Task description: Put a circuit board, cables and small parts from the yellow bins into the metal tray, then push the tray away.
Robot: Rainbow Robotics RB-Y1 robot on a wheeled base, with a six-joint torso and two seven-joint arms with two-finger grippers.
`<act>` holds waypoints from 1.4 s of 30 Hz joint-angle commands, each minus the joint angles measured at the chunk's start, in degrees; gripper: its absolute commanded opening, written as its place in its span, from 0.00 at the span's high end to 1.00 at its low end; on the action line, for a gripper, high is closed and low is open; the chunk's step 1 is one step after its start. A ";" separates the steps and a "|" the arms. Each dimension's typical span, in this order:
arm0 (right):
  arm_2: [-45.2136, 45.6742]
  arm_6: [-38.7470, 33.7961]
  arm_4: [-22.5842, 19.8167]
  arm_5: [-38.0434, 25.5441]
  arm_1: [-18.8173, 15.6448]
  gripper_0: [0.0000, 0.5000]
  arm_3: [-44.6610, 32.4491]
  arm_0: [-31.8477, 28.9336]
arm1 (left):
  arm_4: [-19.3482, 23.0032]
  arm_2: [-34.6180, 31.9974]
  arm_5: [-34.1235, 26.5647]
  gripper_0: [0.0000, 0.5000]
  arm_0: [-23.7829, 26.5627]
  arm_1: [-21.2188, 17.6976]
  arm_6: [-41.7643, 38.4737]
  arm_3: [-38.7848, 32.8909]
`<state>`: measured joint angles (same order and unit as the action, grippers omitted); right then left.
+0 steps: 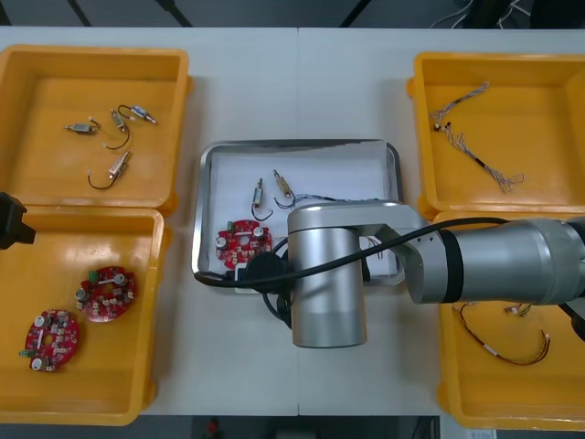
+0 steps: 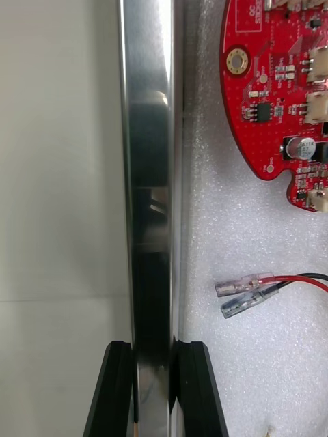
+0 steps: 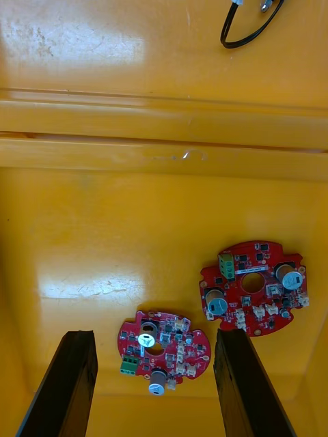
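Mirror-bright metal tray point(image 2: 150, 171); glossy plastic yellow bins point(image 3: 102, 225).

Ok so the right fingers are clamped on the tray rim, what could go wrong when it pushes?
1. The right gripper pinches only the thin rim of the metal tray; an uneven push might twist the tray or let it slip free.
2. The circuit board and cable lie loose inside and could slide.
3. A twisted tray might bump the yellow bins close beside it.
The left gripper hovers open over the near left bin.
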<state>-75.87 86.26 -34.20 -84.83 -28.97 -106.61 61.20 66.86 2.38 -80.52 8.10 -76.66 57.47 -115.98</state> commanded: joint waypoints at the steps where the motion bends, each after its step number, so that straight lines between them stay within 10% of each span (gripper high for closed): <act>1: -0.33 3.21 -0.25 2.03 -0.65 1.00 2.90 4.90 | 0.46 0.16 0.45 0.00 -0.98 -2.70 0.98 0.05; 42: -0.33 13.32 -3.59 28.22 -0.65 1.00 29.53 17.55 | 0.46 0.16 0.45 0.00 -0.98 -2.70 0.98 0.05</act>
<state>-75.90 97.53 -37.37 -58.79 -28.98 -78.17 74.85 66.87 2.38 -80.52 8.10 -76.66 57.47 -115.97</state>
